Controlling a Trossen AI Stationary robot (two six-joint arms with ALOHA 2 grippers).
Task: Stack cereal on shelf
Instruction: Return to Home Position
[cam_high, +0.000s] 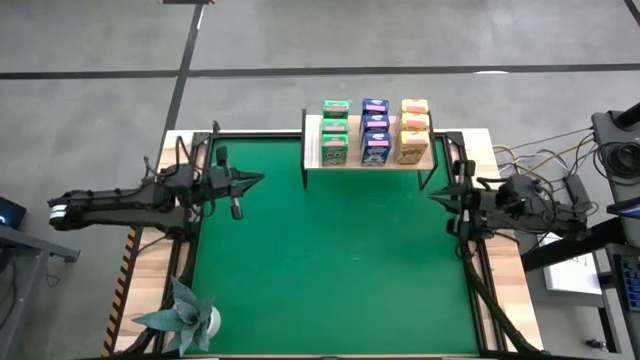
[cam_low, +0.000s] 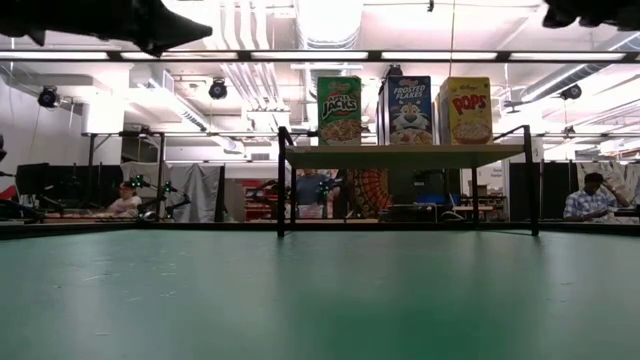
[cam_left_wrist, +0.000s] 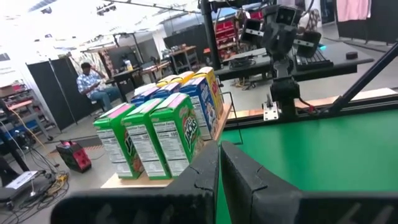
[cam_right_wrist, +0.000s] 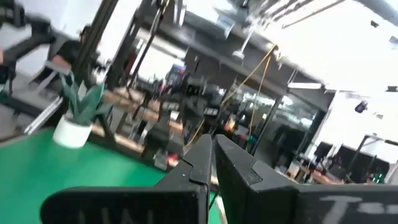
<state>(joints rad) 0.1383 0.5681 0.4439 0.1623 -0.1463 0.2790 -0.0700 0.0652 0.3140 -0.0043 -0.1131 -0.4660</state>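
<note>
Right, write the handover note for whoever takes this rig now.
Left gripper: shut, holding nothing, over the left side of the mat.
Right gripper: shut, holding nothing, at the mat's right edge.
Cereal: all nine on the shelf, in rows of three: green boxes, blue boxes, yellow boxes.
Done: stacking.
Left: probably only parking both arms.
</note>
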